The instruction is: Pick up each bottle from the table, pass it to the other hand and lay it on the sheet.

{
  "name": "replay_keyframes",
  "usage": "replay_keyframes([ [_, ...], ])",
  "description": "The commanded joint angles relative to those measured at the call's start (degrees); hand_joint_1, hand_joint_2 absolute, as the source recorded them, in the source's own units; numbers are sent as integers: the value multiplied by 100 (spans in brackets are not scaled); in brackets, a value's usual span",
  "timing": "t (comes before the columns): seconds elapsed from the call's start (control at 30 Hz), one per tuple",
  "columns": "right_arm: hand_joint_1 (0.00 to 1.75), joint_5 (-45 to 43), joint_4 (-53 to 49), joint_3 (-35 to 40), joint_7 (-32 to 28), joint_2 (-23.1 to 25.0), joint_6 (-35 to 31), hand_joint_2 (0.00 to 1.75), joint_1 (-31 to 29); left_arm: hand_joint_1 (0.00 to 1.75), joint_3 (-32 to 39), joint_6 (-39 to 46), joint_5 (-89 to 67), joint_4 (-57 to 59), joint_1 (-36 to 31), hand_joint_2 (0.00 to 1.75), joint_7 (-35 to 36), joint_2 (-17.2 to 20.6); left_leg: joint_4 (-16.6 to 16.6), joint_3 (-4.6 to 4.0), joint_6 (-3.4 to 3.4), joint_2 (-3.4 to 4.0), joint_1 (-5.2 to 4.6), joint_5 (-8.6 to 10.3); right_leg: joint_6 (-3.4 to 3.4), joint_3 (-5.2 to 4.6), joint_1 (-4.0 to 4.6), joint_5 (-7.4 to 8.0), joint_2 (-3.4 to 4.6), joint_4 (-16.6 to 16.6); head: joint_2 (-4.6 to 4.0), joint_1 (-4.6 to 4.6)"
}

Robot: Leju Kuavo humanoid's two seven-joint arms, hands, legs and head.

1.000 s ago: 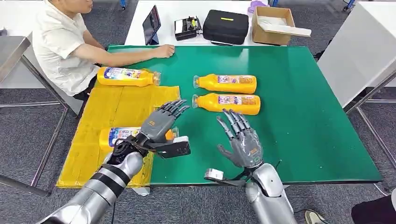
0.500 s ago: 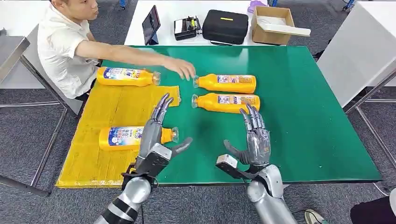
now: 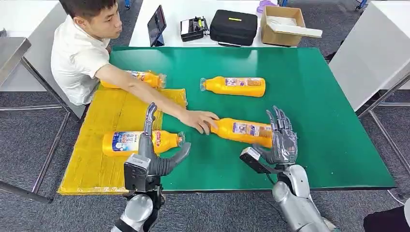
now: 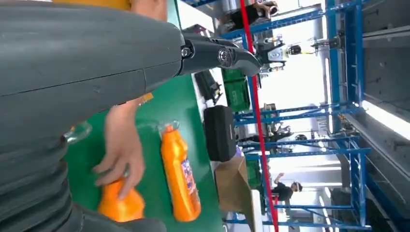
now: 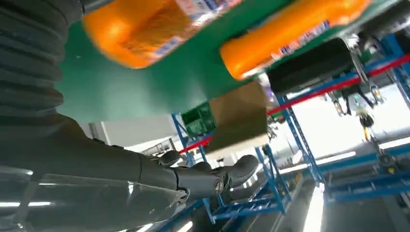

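Four orange bottles lie flat. One bottle (image 3: pixel 140 141) is on the yellow sheet (image 3: pixel 111 113), just beyond my left hand (image 3: pixel 152 157), which stands open at the table's front edge and holds nothing. A second bottle (image 3: pixel 147 77) lies at the sheet's far end, partly behind a person's arm. A third bottle (image 3: pixel 234 86) rests on the green table (image 3: pixel 329 121). The person's hand (image 3: pixel 200 121) grips the neck of the fourth bottle (image 3: pixel 241 131) (image 4: pixel 118 205) (image 5: pixel 145 24). Its base lies against my open right hand (image 3: pixel 280 137), whose fingers point up.
The person sits at the table's far left corner, arm stretched across the sheet. Behind the green table a white table carries a tablet (image 3: pixel 157 24), a black case (image 3: pixel 234 26) and a cardboard box (image 3: pixel 283 24). Another table stands at the right.
The person reached in and dragged the nearer table bottle toward my right hand. My left hand drew back from the sheet bottle to the front edge; my right hand shifted right.
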Motion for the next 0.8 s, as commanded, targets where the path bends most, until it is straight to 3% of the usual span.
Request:
replay_keyframes([
  [0.03, 0, -100, 669, 249, 141, -162, 33, 175, -284, 0, -295, -205, 229, -43, -7, 175, 133, 131, 2, 24, -3, 21, 8, -12, -24, 23, 13, -4, 12, -6, 0, 0],
  [0.13, 0, -204, 692, 311, 386, -313, 733, 175, -181, 0, -305, -39, 113, -44, 31, 175, 96, 141, -1, 16, -1, 11, 7, -7, -17, 17, 6, -4, 3, -5, 0, 0],
  [0.23, 0, -239, 923, 323, 483, -379, 987, 175, -152, 0, -275, -23, 110, 67, 20, 175, 117, 117, -4, 21, -1, 9, 7, -8, -17, 24, 5, -5, 1, -9, 0, 0],
  [0.37, 0, -274, 1071, 288, 538, -441, 1104, 175, -186, 0, -280, -46, 114, 97, 7, 175, 117, 98, 0, 48, -6, 20, 15, -23, -43, 53, 17, -15, 4, -13, 0, 0],
  [0.67, 0, -440, 1661, 186, 635, -328, 1420, 175, -346, 0, -312, -112, 179, 232, -25, 175, 214, 83, -3, 26, -3, 13, 7, -9, -23, 27, 7, -5, 3, -10, 0, 0],
  [0.8, 0, -209, 2278, 294, 708, -213, 1255, 175, -739, 0, -339, -189, 254, 245, -13, 175, 257, 102, -3, 23, -2, 24, 7, -9, -19, 20, 6, 0, 16, -10, 0, 0],
])
